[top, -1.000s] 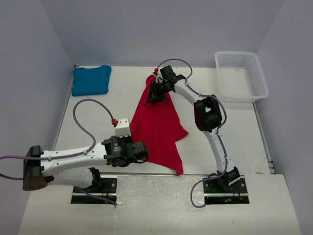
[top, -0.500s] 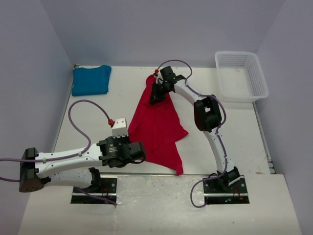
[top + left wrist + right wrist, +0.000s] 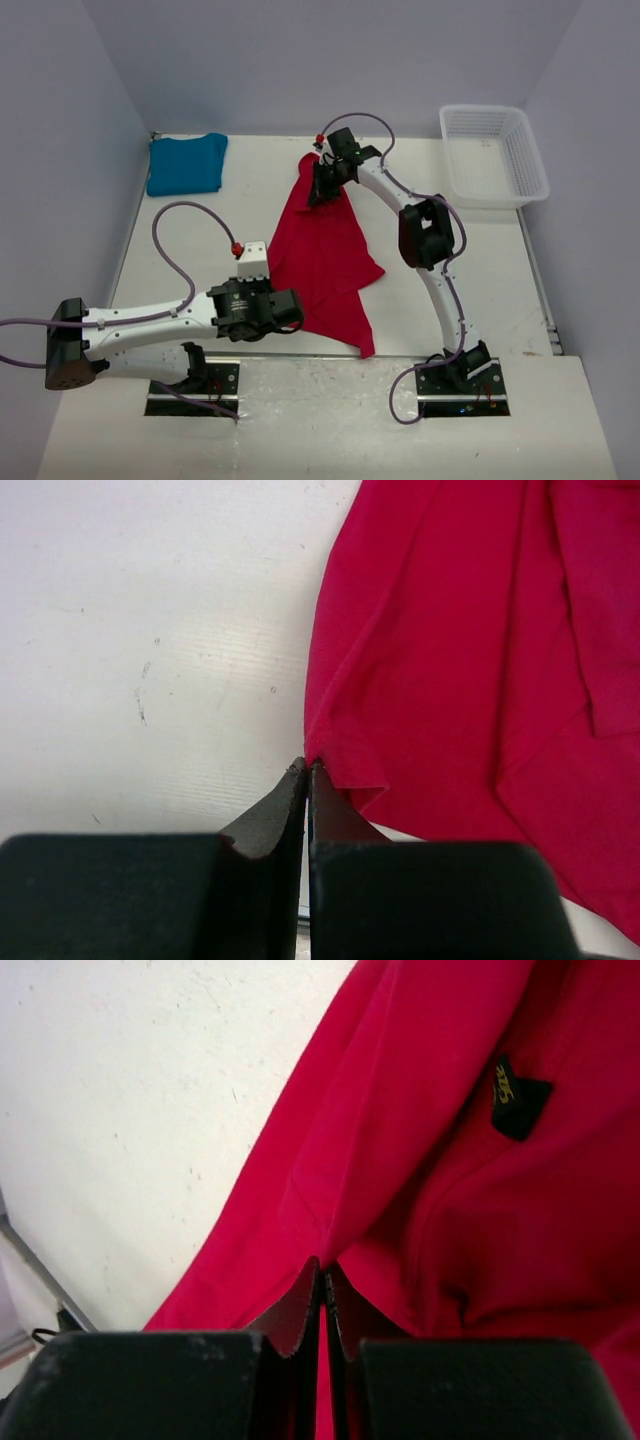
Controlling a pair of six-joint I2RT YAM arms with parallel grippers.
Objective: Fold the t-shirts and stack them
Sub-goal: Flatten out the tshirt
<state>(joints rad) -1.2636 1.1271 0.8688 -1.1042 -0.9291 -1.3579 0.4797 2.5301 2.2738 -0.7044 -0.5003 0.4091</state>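
The red t-shirt [image 3: 325, 250] lies spread and creased in the middle of the table, running from the back down to the front edge. My right gripper [image 3: 318, 196] is at its far end, shut on a raised fold of the red cloth [image 3: 400, 1160] near the black neck label [image 3: 518, 1095]. My left gripper [image 3: 293, 309] is at the shirt's near left edge, its jaws shut, with a corner of the red hem [image 3: 340, 760] pinched at the fingertips. The teal-blue t-shirt [image 3: 185, 164] lies folded at the back left corner.
A white mesh basket [image 3: 495, 155] stands at the back right. Walls close the table on the left, back and right. Bare white tabletop [image 3: 150, 660] lies to the left of the red shirt. Both arms' cables loop above the table.
The right gripper's jaws have closed on the fold of the red t-shirt. The left arm shifted slightly left and came back, staying shut.
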